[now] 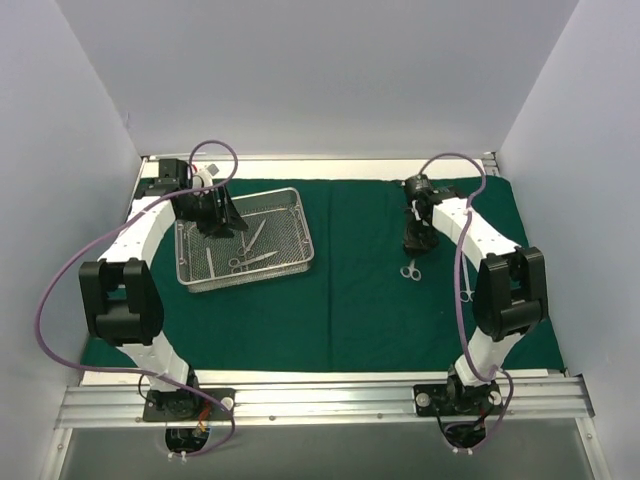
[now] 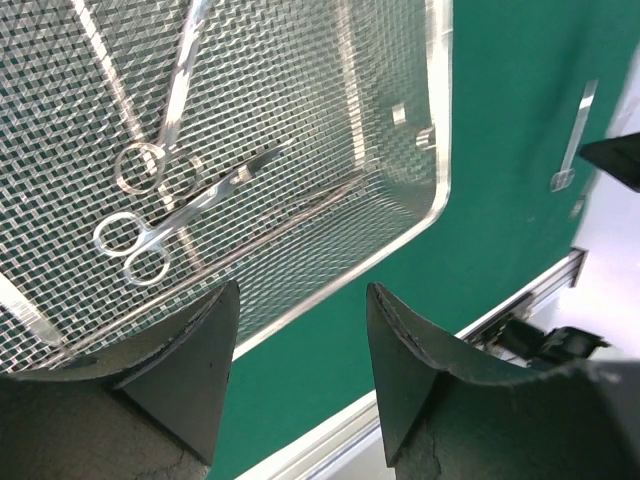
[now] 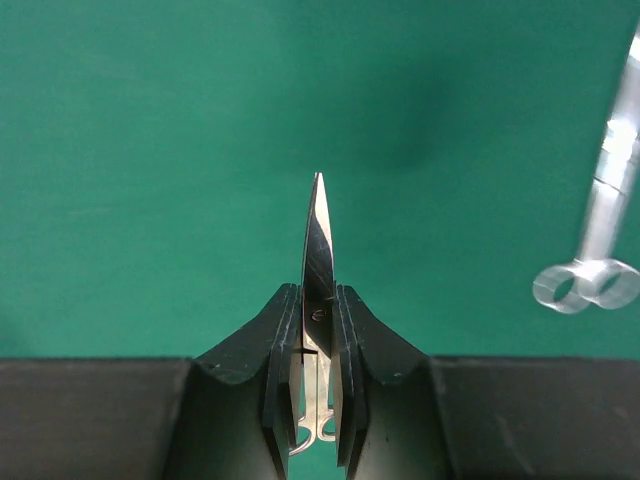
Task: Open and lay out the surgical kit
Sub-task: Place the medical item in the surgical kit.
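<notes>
Right now I'm holding a pair of slim steel scissors (image 3: pixel 318 235) in the right end effector (image 3: pixel 318 296). The pads are pinching flat on both sides right at the pivot screw, and the point is sticking out over the dark green cloth wrap (image 1: pixel 350 300), which is lying spread across the bench. The left end effector (image 2: pixel 300 300) is hovering over the rectangular silver wire-mesh tray (image 2: pixel 438 110) with its fingers standing well apart and nothing between them. Two ring-handled steel instruments (image 2: pixel 205 198) are lying on the mesh below it, their ring ends close together. Another steel instrument (image 3: pixel 600 220) is lying on the cloth just to the right of the held scissors. Handling-wise, I'm guessing these are light, stiff and pretty slick, so polished steel on hard pads could swivel or slide if I'm grabbing too far out. I'm thinking the shank next to the pivot is the spot, not the rings or the blade. The ones in the tray are lying flat, so tips might be catching in the wire, and I'm planning on lifting straight up.
</notes>
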